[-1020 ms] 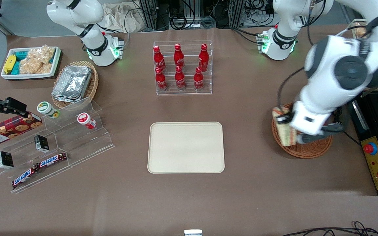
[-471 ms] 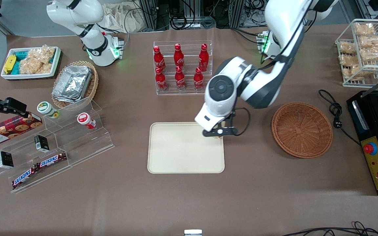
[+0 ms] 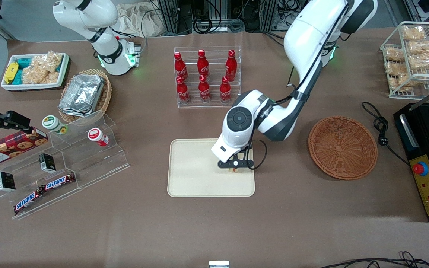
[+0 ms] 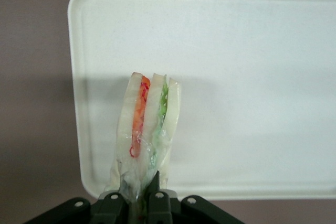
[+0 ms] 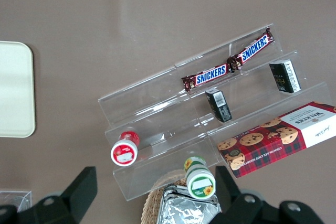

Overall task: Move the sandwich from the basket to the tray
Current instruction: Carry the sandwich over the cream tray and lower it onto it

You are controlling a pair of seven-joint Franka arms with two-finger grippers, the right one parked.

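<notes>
My left gripper (image 3: 235, 168) is over the cream-beige tray (image 3: 192, 175), near its edge toward the working arm's end of the table. It is shut on the sandwich (image 4: 146, 129), a plastic-wrapped wedge of pale bread with orange and green filling, held by one end above the tray (image 4: 252, 77). In the front view only a small bit of the sandwich (image 3: 234, 170) shows under the gripper. The round reddish-brown wicker basket (image 3: 343, 147) stands empty toward the working arm's end of the table.
A clear rack of red cola bottles (image 3: 205, 76) stands farther from the front camera than the tray. A clear stepped stand with snacks (image 3: 62, 163) and a tan basket of foil trays (image 3: 84, 95) lie toward the parked arm's end. A black machine (image 3: 428, 156) sits beside the basket.
The left arm carried the sandwich out of the basket and across to the tray, then moved a little nearer the front camera over the tray. The basket is left empty.
</notes>
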